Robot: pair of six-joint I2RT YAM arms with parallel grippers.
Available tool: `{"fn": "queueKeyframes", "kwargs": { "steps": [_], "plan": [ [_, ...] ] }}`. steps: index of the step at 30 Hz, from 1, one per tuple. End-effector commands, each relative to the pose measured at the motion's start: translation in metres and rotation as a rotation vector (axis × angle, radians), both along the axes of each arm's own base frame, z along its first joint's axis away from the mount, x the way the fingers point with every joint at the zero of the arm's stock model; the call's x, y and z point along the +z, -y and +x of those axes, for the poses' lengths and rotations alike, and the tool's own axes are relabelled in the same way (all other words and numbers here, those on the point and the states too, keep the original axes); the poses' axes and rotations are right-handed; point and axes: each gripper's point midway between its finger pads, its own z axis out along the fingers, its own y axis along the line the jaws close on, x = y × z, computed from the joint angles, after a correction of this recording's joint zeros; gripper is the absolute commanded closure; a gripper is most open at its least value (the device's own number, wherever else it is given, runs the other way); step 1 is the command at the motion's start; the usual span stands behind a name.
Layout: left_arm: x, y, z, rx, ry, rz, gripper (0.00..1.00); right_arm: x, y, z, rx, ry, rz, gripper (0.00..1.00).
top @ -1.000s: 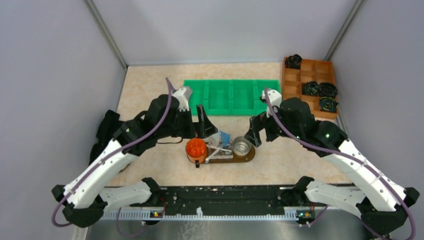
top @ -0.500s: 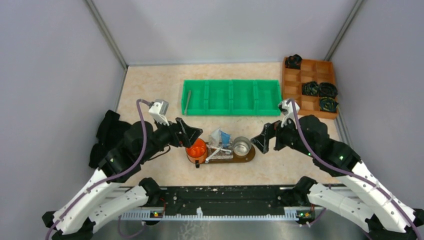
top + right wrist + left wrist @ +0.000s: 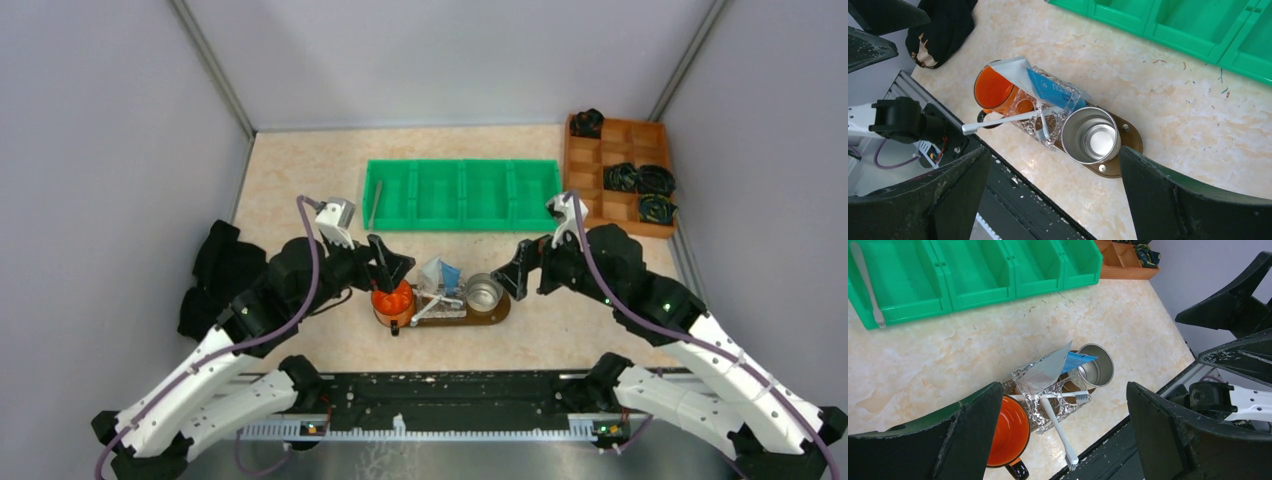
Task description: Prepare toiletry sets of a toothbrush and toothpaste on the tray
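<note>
Tray [image 3: 497, 313] sits at the bench's [image 3: 300, 170] near side, carrying two toothbrushes [image 3: 1057, 426], a white tube [image 3: 1045, 372] and a blue tube [image 3: 1079, 360]. My left claw [image 3: 390, 265] and right claw [image 3: 516, 274] hang released, empty, flanking it. Beyond lies the green bin [image 3: 460, 225].

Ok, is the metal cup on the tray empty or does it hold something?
Empty: the right wrist view looks down into the metal cup, standing on the tray, to its bare bottom.
</note>
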Motion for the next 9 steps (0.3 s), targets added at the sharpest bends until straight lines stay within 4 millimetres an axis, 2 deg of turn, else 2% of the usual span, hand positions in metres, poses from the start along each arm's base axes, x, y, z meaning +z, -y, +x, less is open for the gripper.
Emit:
{"fn": "queueKeyframes", "kwargs": {
  "steps": [1,9],
  "plan": [
    [0.019,0.0,0.001,-0.007,0.05,-0.012,0.01,0.026,-0.004,0.004,0.008,0.059,0.059,0.01],
    [0.021,-0.001,0.001,-0.006,0.044,-0.003,0.01,0.037,-0.005,0.004,0.015,0.082,0.068,0.01]
  ]
}}
